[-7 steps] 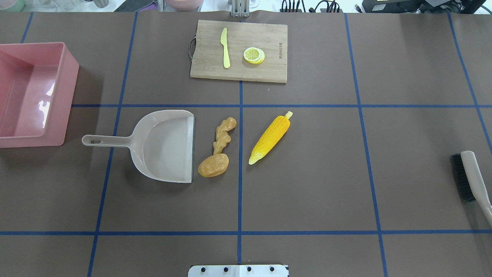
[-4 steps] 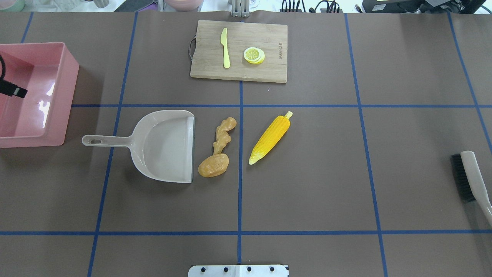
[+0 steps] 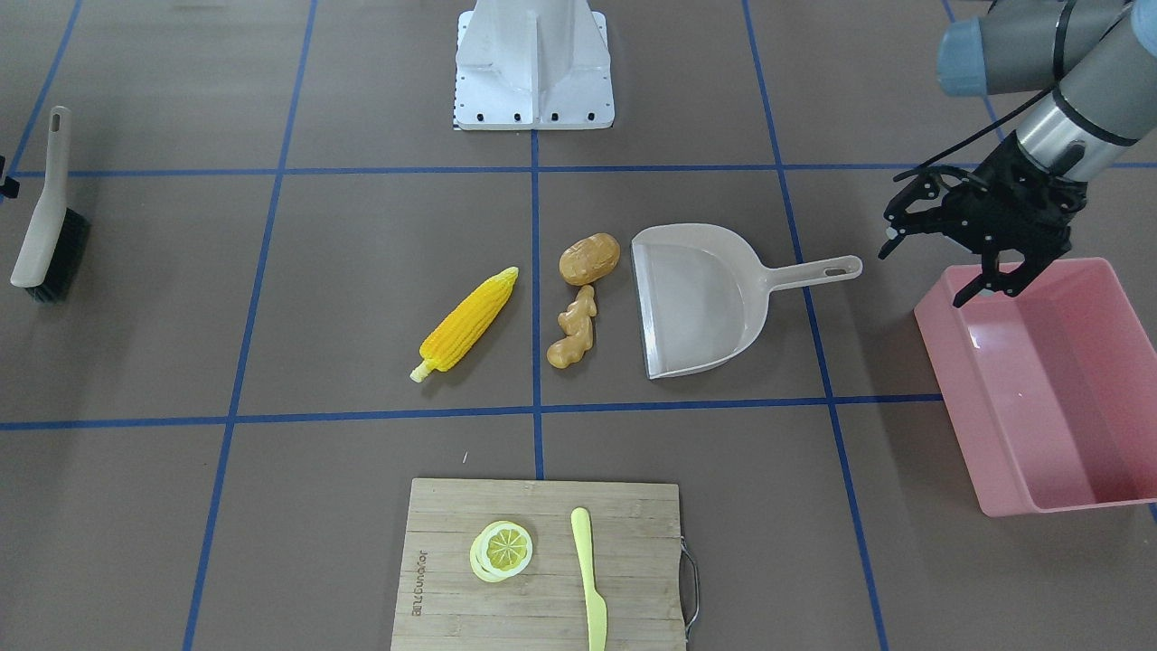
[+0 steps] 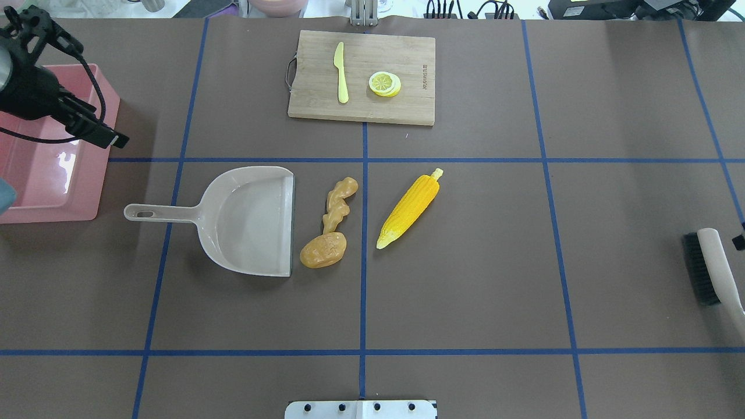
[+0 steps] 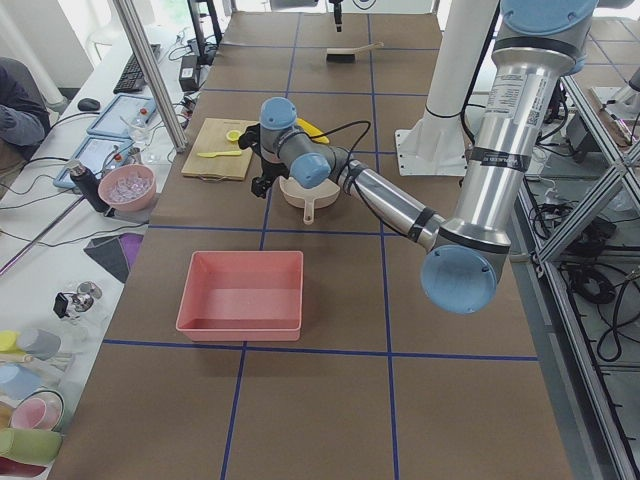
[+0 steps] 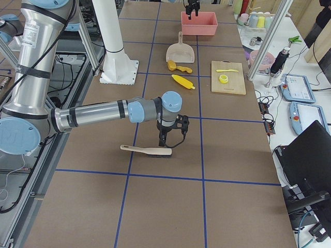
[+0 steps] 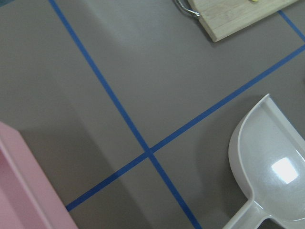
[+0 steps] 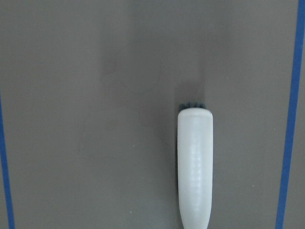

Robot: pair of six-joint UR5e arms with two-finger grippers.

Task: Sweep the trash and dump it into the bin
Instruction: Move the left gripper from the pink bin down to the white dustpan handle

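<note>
The yellow corn cob (image 4: 407,208), the brown potato (image 4: 323,250) and the tan ginger root (image 4: 339,205) lie on the table just right of the beige dustpan's (image 4: 250,218) open mouth. The pink bin (image 4: 58,198) stands empty at the far left. My left gripper (image 3: 940,262) is open and empty, held above the bin's near corner, apart from the dustpan handle (image 3: 813,271). My right gripper (image 6: 170,137) hovers over the brush (image 4: 713,267) at the far right. It is open. The right wrist view shows the brush head (image 8: 195,167).
A wooden cutting board (image 4: 361,75) at the far side carries a yellow-green knife (image 4: 340,73) and a lemon slice (image 4: 385,84). The robot's base plate (image 4: 361,409) is at the near edge. Blue tape lines cross the brown table.
My left arm has come in from the left over the bin and moved toward the dustpan side. A small part of my right gripper now shows by the brush. The objects have not moved.
</note>
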